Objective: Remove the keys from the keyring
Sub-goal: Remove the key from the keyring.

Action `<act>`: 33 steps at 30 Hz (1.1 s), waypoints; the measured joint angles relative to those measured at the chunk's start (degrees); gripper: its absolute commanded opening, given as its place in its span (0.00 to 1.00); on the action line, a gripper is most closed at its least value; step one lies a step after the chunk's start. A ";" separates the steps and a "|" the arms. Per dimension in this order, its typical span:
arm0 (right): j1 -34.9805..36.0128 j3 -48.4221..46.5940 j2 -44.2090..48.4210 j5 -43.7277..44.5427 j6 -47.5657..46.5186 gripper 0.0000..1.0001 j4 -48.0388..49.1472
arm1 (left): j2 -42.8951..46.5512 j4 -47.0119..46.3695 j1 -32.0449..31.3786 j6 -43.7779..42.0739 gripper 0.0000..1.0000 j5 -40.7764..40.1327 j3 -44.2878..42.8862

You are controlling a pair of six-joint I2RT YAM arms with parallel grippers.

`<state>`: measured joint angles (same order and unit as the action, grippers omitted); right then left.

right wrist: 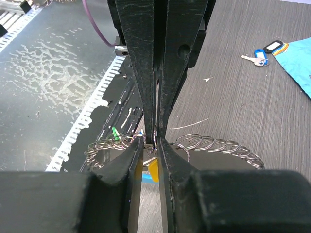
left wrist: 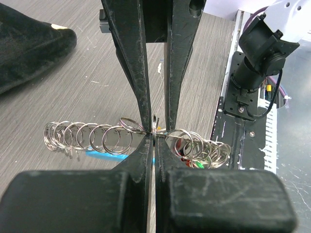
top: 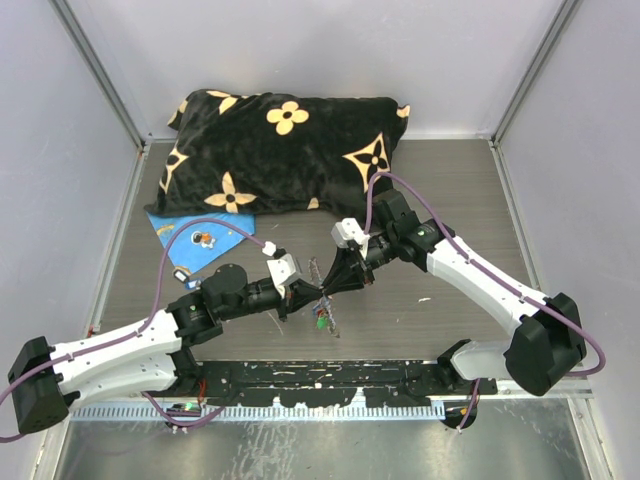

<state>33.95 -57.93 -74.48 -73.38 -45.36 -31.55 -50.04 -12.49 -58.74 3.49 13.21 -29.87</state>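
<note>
Grey wood-grain desk (top: 440, 200) spreads under me, with a black velvet pillow patterned in tan flowers (top: 280, 150) at the back and a flat blue sheet (top: 225, 240) by its near left corner. Both arms meet mid-desk, holding the chain-like keyring of linked silver wire rings (left wrist: 104, 137) above the surface. My left claw (left wrist: 154, 131) is pinched tight on 1 ring and my right claw (right wrist: 154, 141) is drawn narrow on another. I judge the 2 grips brace the chain so the tiny coloured-head keys (left wrist: 197, 162), hanging near its middle, can be worked loose.
</note>
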 measured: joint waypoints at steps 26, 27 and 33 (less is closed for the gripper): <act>-0.81 -0.04 0.00 -0.28 -0.39 0.01 -0.24 | 0.46 0.76 0.00 0.37 0.08 -0.15 -0.20; -0.81 -0.04 0.00 -0.33 -0.46 0.01 -0.24 | 0.46 0.76 0.00 0.48 0.13 -0.17 -0.22; -0.81 -0.04 0.00 -0.28 -0.83 0.01 -0.74 | 0.44 0.24 0.00 1.73 0.25 -0.76 -1.55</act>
<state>33.15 -57.98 -74.48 -73.67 -46.19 -32.29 -49.60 -12.25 -58.74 5.21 12.45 -31.42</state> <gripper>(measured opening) 0.028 0.224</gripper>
